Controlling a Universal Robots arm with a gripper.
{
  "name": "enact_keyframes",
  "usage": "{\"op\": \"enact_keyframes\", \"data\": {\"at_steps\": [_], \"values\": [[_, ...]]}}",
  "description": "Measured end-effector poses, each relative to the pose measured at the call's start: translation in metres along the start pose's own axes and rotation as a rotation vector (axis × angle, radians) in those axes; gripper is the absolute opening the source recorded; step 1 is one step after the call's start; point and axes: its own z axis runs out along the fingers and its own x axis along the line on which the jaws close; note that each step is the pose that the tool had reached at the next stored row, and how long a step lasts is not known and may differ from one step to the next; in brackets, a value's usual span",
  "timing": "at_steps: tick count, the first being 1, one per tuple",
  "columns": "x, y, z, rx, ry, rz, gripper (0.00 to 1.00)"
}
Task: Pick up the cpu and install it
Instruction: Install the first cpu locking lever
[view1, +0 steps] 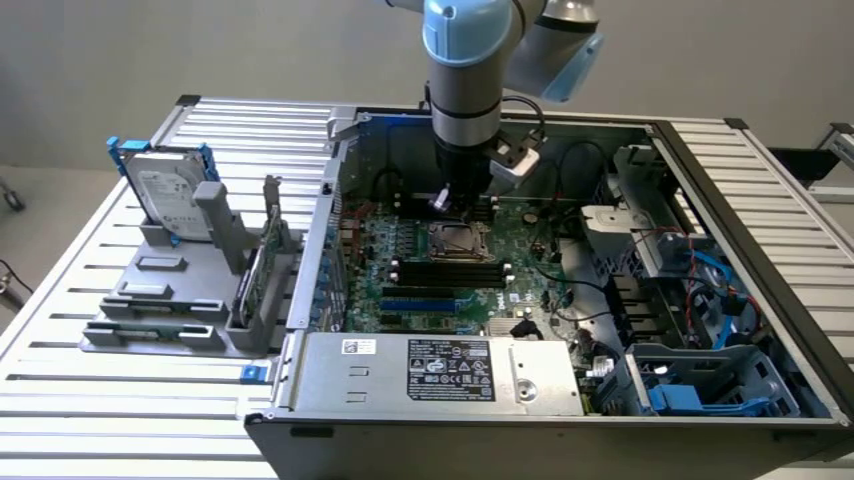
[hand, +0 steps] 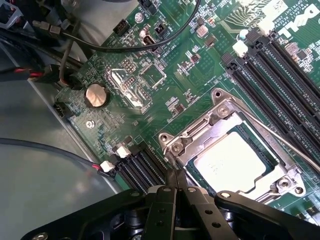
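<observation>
The cpu (hand: 232, 162), a small square chip with a plain silver top, lies flat inside the metal-framed socket (hand: 220, 117) on the green motherboard (hand: 165, 90). In the exterior view the cpu (view1: 458, 243) sits mid-board inside the open computer case (view1: 314, 250). My gripper (hand: 175, 181) is shut with its two black fingers pressed together and nothing visible between them. Its tips are at the corner of the socket frame, just beside the chip. From outside, the gripper (view1: 442, 203) hangs from the arm just above the far edge of the socket.
Black memory slots (hand: 270, 65) run beside the socket. A thin metal lever (hand: 280, 140) crosses the socket frame. Loose cables (hand: 45, 70) and a coin battery (hand: 95, 95) are nearby. A labelled hard drive (view1: 170, 190) stands in a grey fixture outside the case. The power supply (view1: 427, 368) fills the case's near side.
</observation>
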Motion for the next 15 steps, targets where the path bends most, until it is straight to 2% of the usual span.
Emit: {"op": "enact_keyframes", "data": {"at_steps": [10, 15], "values": [[-0.0007, 0.0007, 0.0003, 0.0002, 0.0000, 0.000, 0.11], [-0.0006, 0.0009, 0.0010, 0.0017, 0.0018, 0.000, 0.11]]}}
